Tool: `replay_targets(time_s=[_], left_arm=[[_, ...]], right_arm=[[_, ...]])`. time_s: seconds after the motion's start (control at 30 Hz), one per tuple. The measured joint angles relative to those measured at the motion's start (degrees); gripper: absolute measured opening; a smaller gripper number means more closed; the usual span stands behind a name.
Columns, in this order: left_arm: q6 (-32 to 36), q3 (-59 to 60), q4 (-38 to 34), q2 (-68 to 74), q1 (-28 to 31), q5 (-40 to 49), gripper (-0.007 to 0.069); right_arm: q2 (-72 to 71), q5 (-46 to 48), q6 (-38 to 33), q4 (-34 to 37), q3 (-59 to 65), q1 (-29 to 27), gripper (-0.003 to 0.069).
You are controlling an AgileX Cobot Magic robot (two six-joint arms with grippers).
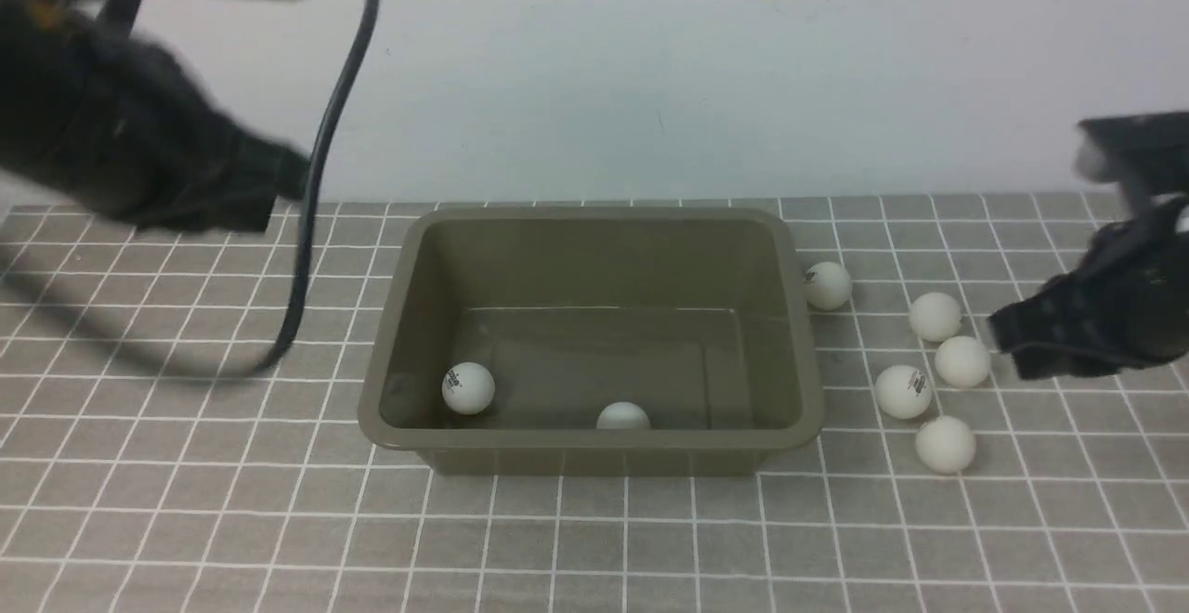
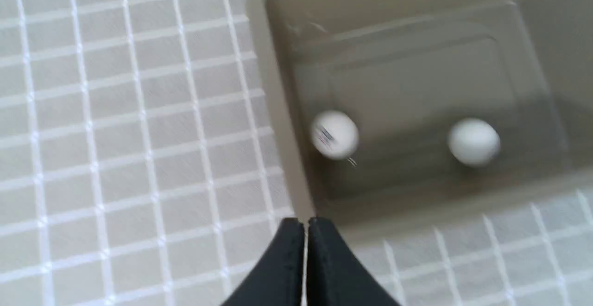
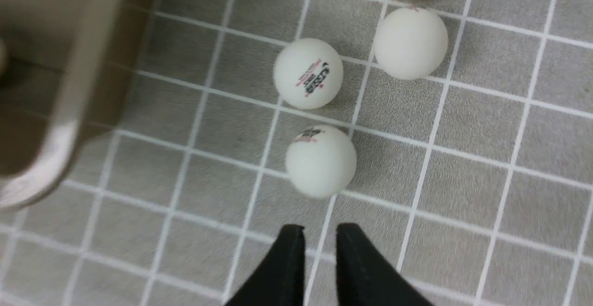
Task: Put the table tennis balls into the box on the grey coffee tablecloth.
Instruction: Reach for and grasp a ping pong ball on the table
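Front view: the box sits in the middle of the grey coffee tablecloth. Two table tennis balls are already inside, along its near wall. Five more lie in a loose cluster on the cloth just right of it. The left pincer hangs raised off to the box's left, blurred. The right pincer is raised beside the cluster's outer balls.

Left wrist view: the left pincer's fingers are pressed together with nothing between them, above the cloth near a corner of the box.

Right wrist view: the right pincer's fingers stand a narrow gap apart and hold nothing. The nearest ball lies just ahead of the tips, with a logo ball beyond it.

The step in hand looks like the right arm's approach to its next ball. The gap seems narrower than the ball. So the next move likely calls for spreading the fingers wider, lowering them to either side of the nearest ball without nudging its neighbours, then closing.
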Motion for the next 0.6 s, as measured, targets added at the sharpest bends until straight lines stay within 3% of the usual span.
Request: replay_targets(time_s=[0.03,0.2,0.37,0.47,0.6], left_arm=[[0.00,0.73,-0.26,-0.58,0.00,-0.34,-0.0005],[0.63,14.92,-4.05,-12.13,0.00,-6.25,-0.0005],[1.43,18.98,-4.34,-17.94,0.00,-2.62,-0.0005],[1.55,19.30,-4.47,-20.27,0.00,0.05,-0.0005],[1.61,19.30,-4.47,-22.02,0.00,0.05,-0.0005]], right_arm=[[0.45,-0.17,0.12,0.00,-0.09,0.07,0.0139],[11.14,-2.25,0.64,-1.35,-2.97,0.62,0.0414],[17.58,-4.90,0.76,-0.14,-3.69,0.73,0.0571],[21.29,-7.28,0.76,-0.14,-3.69,0.73,0.0573],[23.28,-5.38,0.70,-0.14,-4.09,0.73,0.0377]])
